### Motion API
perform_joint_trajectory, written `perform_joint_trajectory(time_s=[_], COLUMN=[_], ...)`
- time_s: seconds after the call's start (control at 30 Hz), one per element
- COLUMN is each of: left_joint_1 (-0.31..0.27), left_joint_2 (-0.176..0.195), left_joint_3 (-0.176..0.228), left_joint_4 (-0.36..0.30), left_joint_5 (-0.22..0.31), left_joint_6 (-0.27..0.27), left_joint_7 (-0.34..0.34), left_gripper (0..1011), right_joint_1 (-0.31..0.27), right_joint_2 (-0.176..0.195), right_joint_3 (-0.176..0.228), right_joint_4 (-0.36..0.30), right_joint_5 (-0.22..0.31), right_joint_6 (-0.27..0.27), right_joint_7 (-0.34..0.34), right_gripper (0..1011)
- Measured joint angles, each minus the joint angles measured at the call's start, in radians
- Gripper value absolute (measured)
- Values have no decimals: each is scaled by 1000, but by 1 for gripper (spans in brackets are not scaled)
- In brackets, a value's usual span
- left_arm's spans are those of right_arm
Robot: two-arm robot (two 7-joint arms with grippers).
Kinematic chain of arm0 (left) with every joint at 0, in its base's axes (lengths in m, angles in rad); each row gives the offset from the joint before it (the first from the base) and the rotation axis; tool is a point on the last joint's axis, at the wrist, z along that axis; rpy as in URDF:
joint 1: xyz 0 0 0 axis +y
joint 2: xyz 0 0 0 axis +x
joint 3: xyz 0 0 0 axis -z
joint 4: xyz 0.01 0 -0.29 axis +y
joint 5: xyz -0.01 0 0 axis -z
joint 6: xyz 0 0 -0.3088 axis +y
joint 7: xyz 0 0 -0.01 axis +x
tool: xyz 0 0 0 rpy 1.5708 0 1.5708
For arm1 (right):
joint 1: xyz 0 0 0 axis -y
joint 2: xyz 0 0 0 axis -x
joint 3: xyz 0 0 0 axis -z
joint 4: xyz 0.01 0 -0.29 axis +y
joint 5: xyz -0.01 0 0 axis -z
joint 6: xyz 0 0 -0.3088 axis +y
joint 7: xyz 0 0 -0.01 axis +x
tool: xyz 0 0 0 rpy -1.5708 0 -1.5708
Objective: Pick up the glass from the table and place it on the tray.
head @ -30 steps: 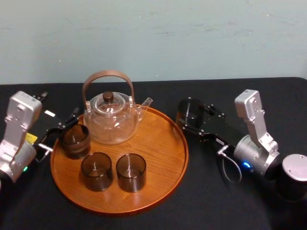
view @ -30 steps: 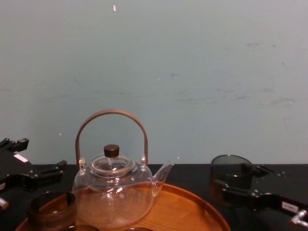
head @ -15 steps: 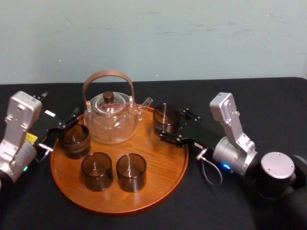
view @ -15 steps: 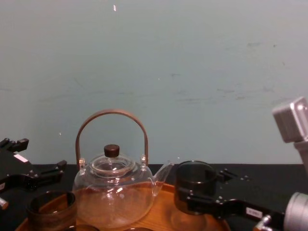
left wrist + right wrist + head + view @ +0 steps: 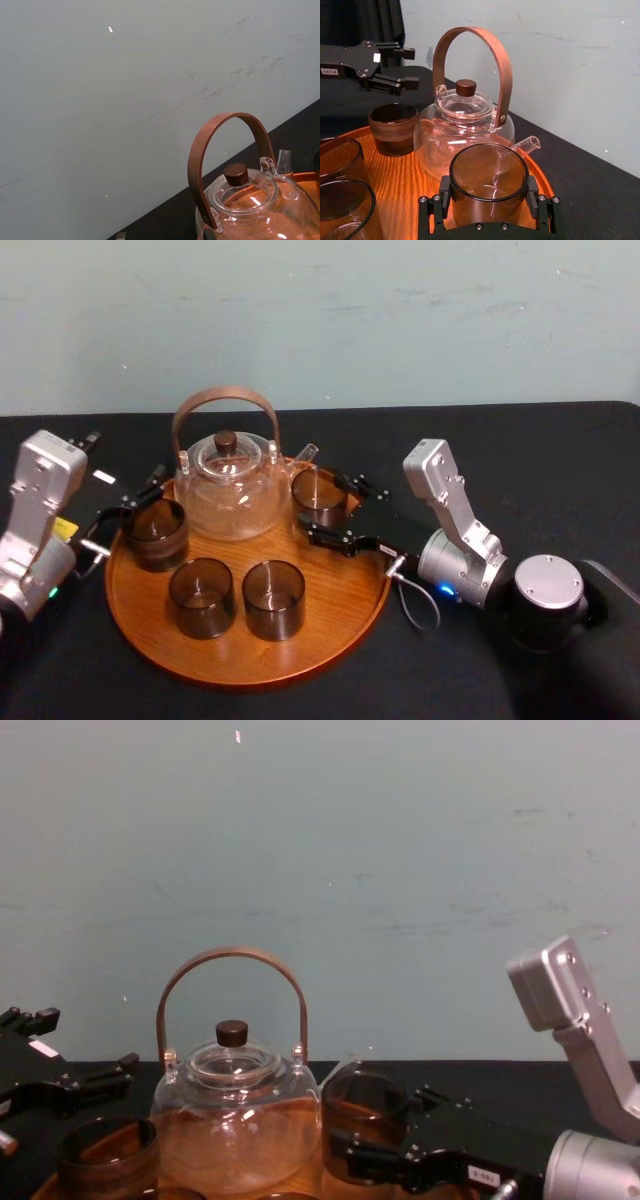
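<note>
Two arms: one at each side of the black table (image 5: 520,440)
Left gripper (image 5: 411,65): just off the tray's left edge, black fingers spread apart with nothing between them, near the banded cup
Large round orange-brown wooden tray (image 5: 250,678): low raised rim, grain showing, lying flat on the table
Short dark glass cup with a brown band (image 5: 155,533): upright at the tray's left edge
Two plain smoky glass tumblers (image 5: 202,597): upright side by side toward the tray's front edge
Clear glass teapot with a curved brown wooden handle (image 5: 230,495): at the tray's back edge, dark knob on its lid, spout pointing right
Smoky brown cylindrical glass (image 5: 489,195): upright over the tray's back right part, just right of the teapot and close to its spout; whether its base touches the wood cannot be told
Right gripper (image 5: 328,506): reaching in over the tray's right edge, fingers clamped on opposite sides of that glass, below its rim
</note>
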Motion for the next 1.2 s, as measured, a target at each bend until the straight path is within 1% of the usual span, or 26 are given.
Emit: perform_joint_trajectory(time_s=[0.47,0.97,1.07,1.13,1.2], left_joint_1=[0,0,0,0,0], left_joint_2=[0,0,0,0,0], left_joint_3=[0,0,0,0,0], left_joint_4=[0,0,0,0,0], left_joint_5=[0,0,0,0,0], left_joint_6=[0,0,0,0,0], left_joint_7=[0,0,0,0,0], left_gripper=[1001,1001,1001,1001,1001], right_joint_1=[7,6,6,6,6], right_joint_2=[-7,-8,-8,-7,-7], right_joint_3=[-12,-12,-12,-12,-12], right_joint_4=[41,41,41,40,40], right_joint_5=[-13,-15,-14,-14,-14], right_joint_6=[-1,-2,-2,-2,-2], right_joint_7=[-8,-9,-8,-8,-8], right_gripper=[899,899,929,989,1002])
